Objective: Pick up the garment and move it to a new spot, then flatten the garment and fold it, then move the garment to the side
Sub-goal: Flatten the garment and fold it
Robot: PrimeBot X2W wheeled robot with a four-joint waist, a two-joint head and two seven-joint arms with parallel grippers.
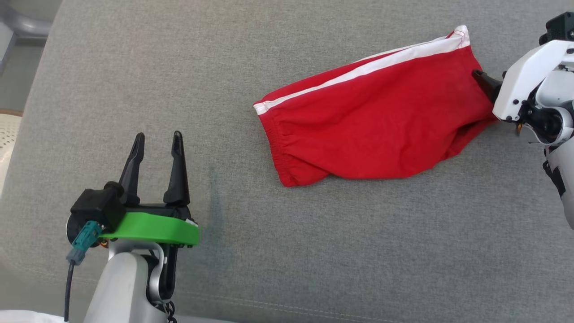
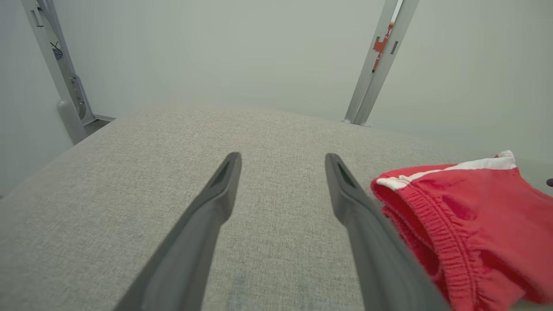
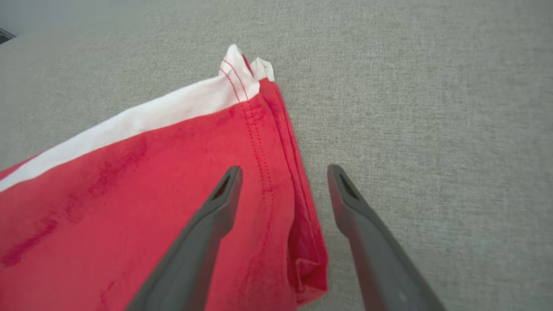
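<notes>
Left gripper (image 1: 159,134), in the head view, sits well to the left of the garment (image 1: 376,125) and lower, its two dark fingers spread wide with nothing between them. Both rest over a grey fabric surface (image 1: 314,251). Past the surface's rounded corner, far left of the garment, a strip of floor (image 1: 18,76) shows. The right gripper (image 1: 484,83) is at the garment's right end, mostly hidden behind its own white housing, with one dark finger tip at the red cloth. The garment is a pair of red shorts with a white stripe (image 1: 372,65). Its long axis runs from the gathered waistband (image 1: 280,148) at lower left to the hem at upper right.

From the left wrist, a pale wall (image 2: 259,52) and two metal struts (image 2: 376,65) stand behind the surface (image 2: 129,194). The left gripper (image 2: 283,156) is wide open over bare fabric. The garment (image 2: 484,216) lies just right of it, waistband (image 2: 432,229) toward the camera, cut off by the right and bottom edges.

From the right wrist, the right gripper (image 3: 284,168) is spread wide astride the garment's (image 3: 129,194) hem edge. One finger is over red cloth and the other over grey fabric (image 3: 432,129). Whether either finger touches cannot be told.
</notes>
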